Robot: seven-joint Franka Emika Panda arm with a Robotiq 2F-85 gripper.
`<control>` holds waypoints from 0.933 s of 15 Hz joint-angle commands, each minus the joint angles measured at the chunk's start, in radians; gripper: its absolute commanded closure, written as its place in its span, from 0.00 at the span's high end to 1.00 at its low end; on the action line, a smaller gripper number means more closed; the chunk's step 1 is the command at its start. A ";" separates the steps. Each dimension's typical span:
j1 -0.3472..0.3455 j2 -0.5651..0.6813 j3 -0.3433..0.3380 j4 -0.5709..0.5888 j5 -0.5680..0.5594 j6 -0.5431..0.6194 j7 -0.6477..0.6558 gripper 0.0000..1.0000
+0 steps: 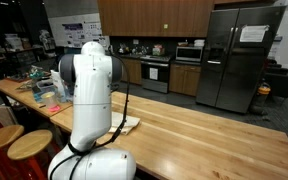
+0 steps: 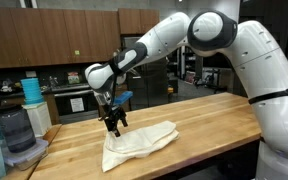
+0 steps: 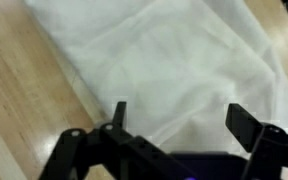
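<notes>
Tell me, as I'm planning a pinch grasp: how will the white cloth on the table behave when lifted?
Probably floppy: the white cloth lies in soft, rumpled folds, so it should sag. Likely light, as it looks thin. Pushed, it may bunch or slide on the smooth wooden table.

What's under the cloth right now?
The cloth lies on the wooden table, which shows around it. Its folds hide anything beneath. The open gripper hangs above it.

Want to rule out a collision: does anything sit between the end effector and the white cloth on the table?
Nothing visible does. The end effector hangs open close over the white cloth on the wooden table; in the wrist view only cloth shows between its fingers. The containers stand apart at the table's end.
</notes>
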 commanded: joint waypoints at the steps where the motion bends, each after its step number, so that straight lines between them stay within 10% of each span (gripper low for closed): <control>1: -0.008 -0.142 0.010 -0.130 0.089 -0.089 0.089 1.00; 14: -0.092 -0.102 -0.051 -0.246 0.214 -0.244 0.253 1.00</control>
